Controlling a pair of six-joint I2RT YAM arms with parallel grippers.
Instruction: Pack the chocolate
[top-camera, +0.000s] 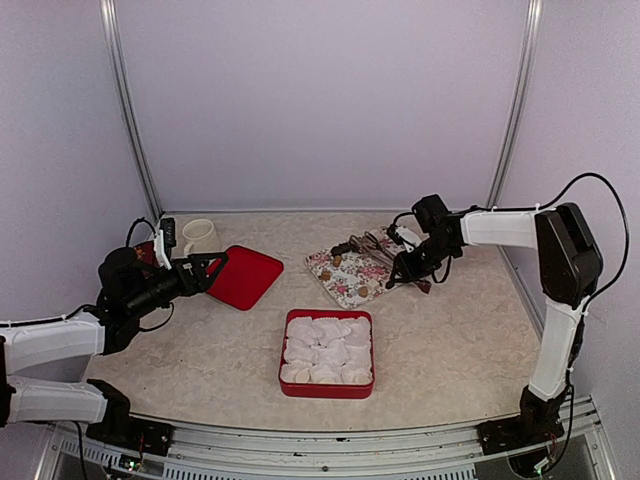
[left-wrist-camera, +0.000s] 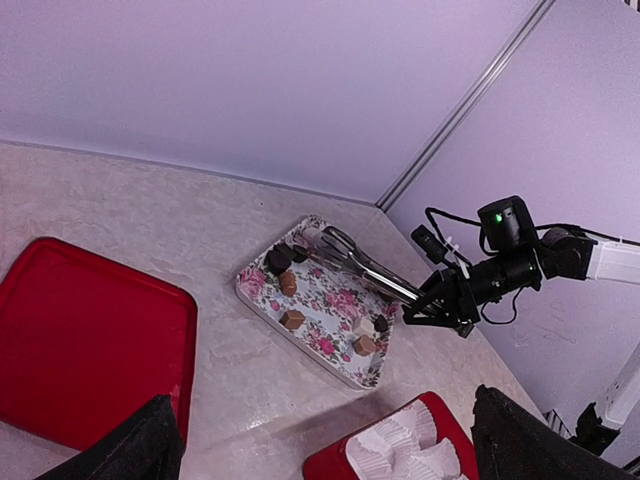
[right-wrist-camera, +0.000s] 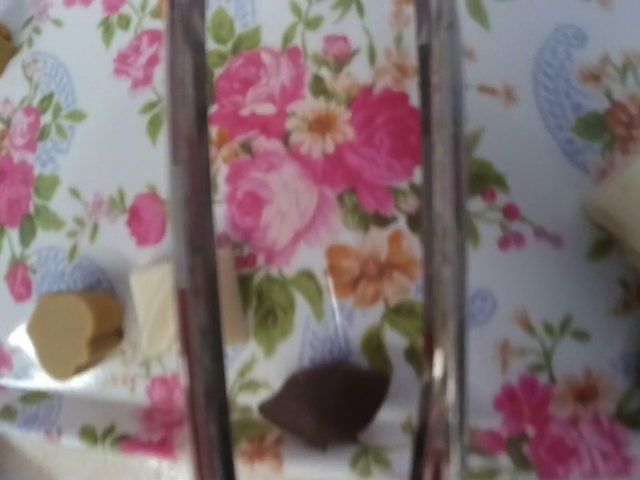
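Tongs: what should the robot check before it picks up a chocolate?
1. Right gripper holds the tongs: ok.
2. Tong arms stand apart: ok, the right wrist view shows a gap.
3. A dark chocolate lies between the arms: ok.
4. Tong tips down at tray level: cannot tell.
5. Cups in the box are free: ok, no chocolate seen in them.
6. Left gripper out of the way: ok, open, beside the lid.
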